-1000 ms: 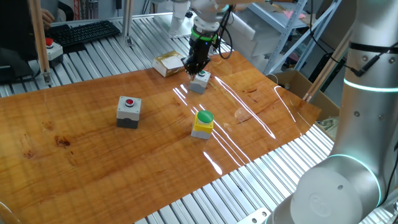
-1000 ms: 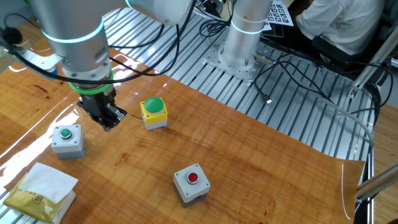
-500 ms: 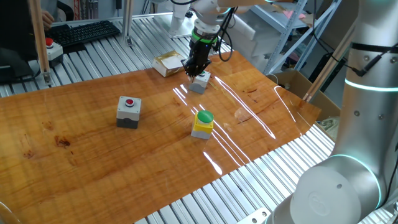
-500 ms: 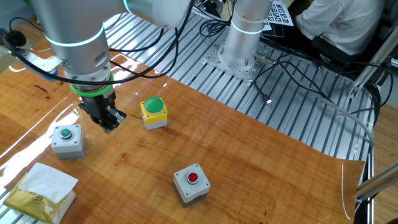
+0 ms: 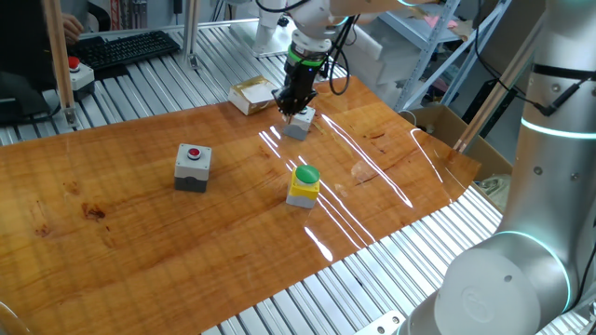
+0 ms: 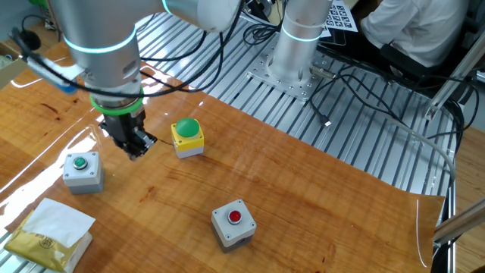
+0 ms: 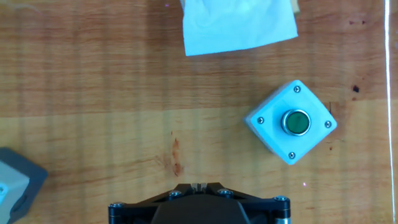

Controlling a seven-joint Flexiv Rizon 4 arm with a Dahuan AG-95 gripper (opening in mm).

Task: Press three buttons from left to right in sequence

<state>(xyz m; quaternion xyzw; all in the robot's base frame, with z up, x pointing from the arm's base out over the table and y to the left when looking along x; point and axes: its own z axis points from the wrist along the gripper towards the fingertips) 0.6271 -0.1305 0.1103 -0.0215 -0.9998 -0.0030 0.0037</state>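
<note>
Three button boxes stand on the wooden table. The grey box with the red button (image 5: pixel 193 166) (image 6: pixel 232 222) is at the left in one fixed view. The yellow box with the green dome (image 5: pixel 304 183) (image 6: pixel 186 137) is in the middle. The grey box with the small green button (image 5: pixel 299 121) (image 6: pixel 82 170) (image 7: pixel 291 121) is farthest back. My gripper (image 5: pixel 289 104) (image 6: pixel 137 152) (image 7: pixel 199 185) hovers above the table between the small-green-button box and the yellow box, touching neither. Its fingertips meet with nothing between them.
A gold soft pack of tissues with a white tissue sticking out (image 5: pixel 251 93) (image 6: pixel 49 233) (image 7: pixel 239 22) lies beside the small-green-button box. A red mushroom button on a pale box (image 5: pixel 74 70) and a keyboard (image 5: pixel 130 48) sit off the board at the back left. The metal slatted bench (image 5: pixel 335 298) surrounds the board.
My gripper has shifted slightly toward the yellow box, away from the small-green-button box. The boxes have not moved.
</note>
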